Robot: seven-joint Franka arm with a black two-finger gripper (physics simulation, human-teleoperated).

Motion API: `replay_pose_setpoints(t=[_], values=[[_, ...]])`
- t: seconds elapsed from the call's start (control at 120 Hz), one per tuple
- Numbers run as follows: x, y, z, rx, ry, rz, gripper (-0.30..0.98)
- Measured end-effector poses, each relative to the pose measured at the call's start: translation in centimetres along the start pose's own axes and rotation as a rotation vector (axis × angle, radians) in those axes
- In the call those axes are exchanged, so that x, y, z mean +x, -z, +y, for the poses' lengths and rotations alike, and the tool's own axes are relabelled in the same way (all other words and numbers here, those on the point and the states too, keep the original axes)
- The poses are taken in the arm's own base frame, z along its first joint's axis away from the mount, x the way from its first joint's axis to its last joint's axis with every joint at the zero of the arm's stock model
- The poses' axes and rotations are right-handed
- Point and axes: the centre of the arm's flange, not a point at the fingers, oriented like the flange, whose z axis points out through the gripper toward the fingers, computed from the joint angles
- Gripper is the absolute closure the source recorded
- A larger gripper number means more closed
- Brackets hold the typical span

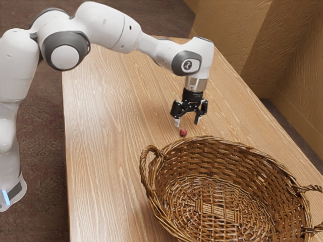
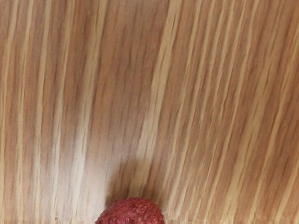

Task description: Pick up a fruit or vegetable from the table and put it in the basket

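- Hovering just above the small red fruit [image 1: 183, 132], the gripper [image 1: 186, 123] is holding nothing, its two fingers [image 1: 177, 122] standing wide apart.
- The fruit is lying on the table [image 1: 111, 126], just outside the basket [image 1: 242, 155], by its rim.
- Its pebbled skin is showing close up in the wrist view and is promising decent friction, so slipping is worrying me less than rolling.
- Its rounded shape is inviting a roll if one finger is touching first.
- Being so small, it is probably weighing very little; the lift is likely asking for hardly any force.
- Its flesh is possibly hiding some softness, so a hard squeeze would be risking a bruise or a split.
- I am favouring a hold across its widest middle, centring over it, then closing evenly from both sides, since a pinch near the top would be squirting it away.
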Motion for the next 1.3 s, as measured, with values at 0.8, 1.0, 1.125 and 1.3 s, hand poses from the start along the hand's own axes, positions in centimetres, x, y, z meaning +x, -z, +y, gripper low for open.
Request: replay_pose_setpoints(t=[0.8,1.0,1.125,1.3], values=[[-0.6,-3.3,-0.1,0.017,-0.005,-0.061,0.03],[-0.7,-3.0,-0.2,0.009,-0.010,-0.059,0.16],[-0.3,-3.6,-0.3,0.020,-0.004,-0.059,0.21],[0.1,-3.6,-0.5,0.022,0.000,-0.058,0.29]])
